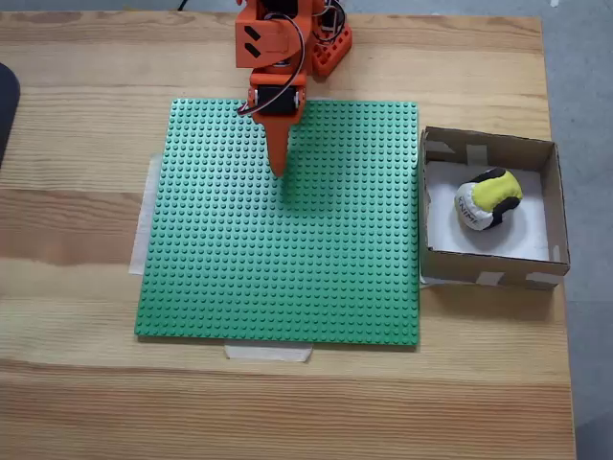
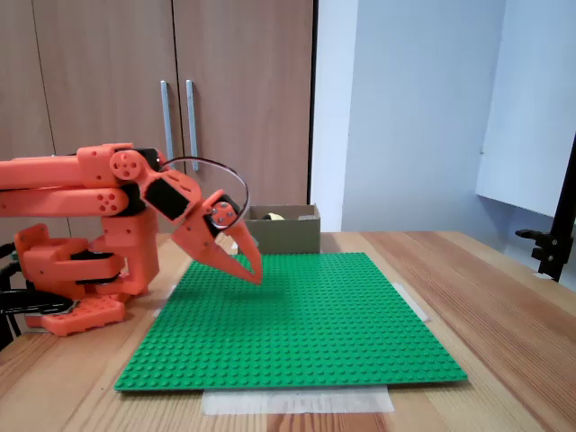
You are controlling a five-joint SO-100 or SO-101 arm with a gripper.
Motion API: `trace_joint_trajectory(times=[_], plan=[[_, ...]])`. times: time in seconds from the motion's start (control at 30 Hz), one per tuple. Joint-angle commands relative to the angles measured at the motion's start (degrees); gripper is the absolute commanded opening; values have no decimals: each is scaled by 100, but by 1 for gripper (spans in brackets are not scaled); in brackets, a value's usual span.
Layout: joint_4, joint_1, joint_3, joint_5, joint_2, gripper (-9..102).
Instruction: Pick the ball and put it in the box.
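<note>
The ball [image 1: 488,199], white, black and yellow, lies inside the brown cardboard box [image 1: 551,206] at the right of a fixed view. In the other fixed view the box [image 2: 292,231] stands at the far end of the green plate, with a sliver of the ball [image 2: 274,216] showing above its rim. My orange gripper [image 1: 279,169] hangs over the near-base part of the green studded plate [image 1: 287,259], far from the box. Its fingers are closed together with nothing between them, tips pointing down at the plate [image 2: 255,273].
The green plate [image 2: 306,324] is taped to a wooden table [image 1: 86,192]. The arm's orange base [image 2: 76,270] stands at the table's edge. Cupboard doors [image 2: 180,108] rise behind the table. A dark object [image 1: 6,105] pokes in at the left edge.
</note>
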Motion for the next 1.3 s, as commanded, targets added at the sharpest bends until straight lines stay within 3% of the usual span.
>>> trace_joint_trajectory(times=[0.0, 1.27], plan=[[-88, -9, 97, -44, 53, 1], [-88, 0, 97, -149, 53, -1]])
